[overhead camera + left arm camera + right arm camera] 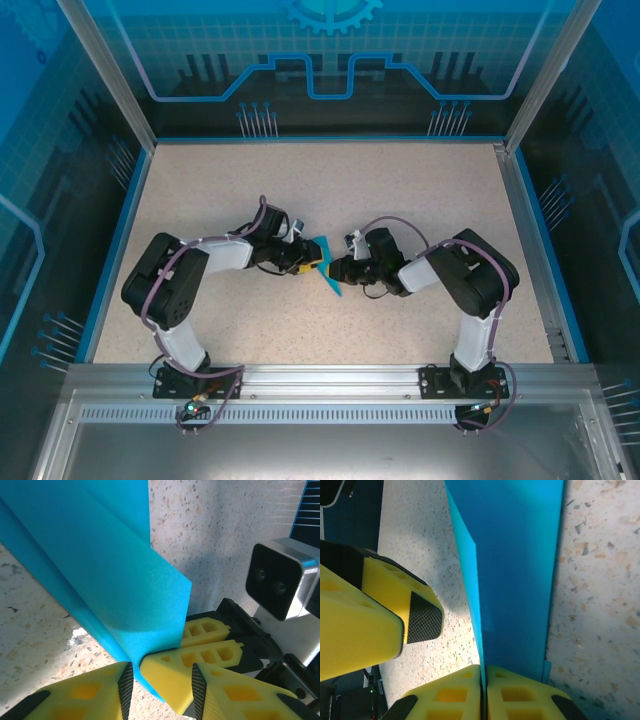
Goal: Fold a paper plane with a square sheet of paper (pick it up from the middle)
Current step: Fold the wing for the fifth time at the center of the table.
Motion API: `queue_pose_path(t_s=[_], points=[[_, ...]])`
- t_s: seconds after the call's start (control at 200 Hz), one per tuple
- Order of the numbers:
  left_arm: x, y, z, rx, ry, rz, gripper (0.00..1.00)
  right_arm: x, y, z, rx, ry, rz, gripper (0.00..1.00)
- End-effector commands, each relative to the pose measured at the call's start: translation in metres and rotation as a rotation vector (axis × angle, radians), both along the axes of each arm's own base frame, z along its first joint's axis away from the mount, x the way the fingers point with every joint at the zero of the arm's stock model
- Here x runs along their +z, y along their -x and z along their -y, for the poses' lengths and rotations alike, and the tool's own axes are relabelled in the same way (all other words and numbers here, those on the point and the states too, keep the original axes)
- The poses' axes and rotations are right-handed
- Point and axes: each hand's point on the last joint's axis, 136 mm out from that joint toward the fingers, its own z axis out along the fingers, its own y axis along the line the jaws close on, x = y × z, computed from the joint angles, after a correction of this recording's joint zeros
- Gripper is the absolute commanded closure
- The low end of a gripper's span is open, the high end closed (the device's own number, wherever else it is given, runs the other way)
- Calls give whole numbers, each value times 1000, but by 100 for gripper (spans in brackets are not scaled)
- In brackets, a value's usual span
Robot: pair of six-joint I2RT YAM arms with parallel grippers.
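The square sheet of paper [322, 247] is folded into a slim, layered teal-blue piece and is held on edge above the middle of the table. My right gripper [338, 268] is shut on it; in the right wrist view its two yellow fingertips [465, 690] pinch the crease of the paper [515, 570]. My left gripper [306, 263] faces it from the left and is open. In the left wrist view its jaws [161, 672] are short of the paper [115, 570] and the right gripper's fingers [200, 645]. One left finger pad [420, 617] stands a gap away from the sheet.
The speckled beige table [330, 180] has a blue rim and clear enclosure walls on three sides. The right wrist's camera housing [280, 580] sits close behind the meeting point. Both arms crowd the centre; open tabletop lies behind and in front of them.
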Motion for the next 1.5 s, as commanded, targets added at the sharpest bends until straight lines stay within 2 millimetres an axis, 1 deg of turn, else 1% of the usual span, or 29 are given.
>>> queue_pose_path(t_s=[0.0, 0.27, 0.475, 0.645, 0.765, 0.985, 1.351, 1.496], points=[[7, -5, 11, -32, 40, 18, 61, -12, 0, 7, -15, 21, -71, 91], [8, -9, 15, -38, 50, 27, 62, -17, 1, 8, -18, 38, -96, 91], [4, -11, 16, -35, 38, 20, 63, -21, 2, 9, -16, 43, -105, 91], [6, -15, 17, -33, 34, 25, 63, -23, 2, 9, -14, 44, -114, 90], [0, -15, 16, -33, 17, 14, 64, -24, 3, 9, -12, 45, -120, 90], [-8, -15, 14, -31, -4, -2, 69, -23, 5, 8, -2, 44, -124, 89], [-17, -15, 11, -26, -31, -14, 74, -23, 5, 8, 2, 46, -132, 87], [-20, -15, 10, -27, -37, -16, 76, -18, 4, 6, 10, 35, -128, 86]])
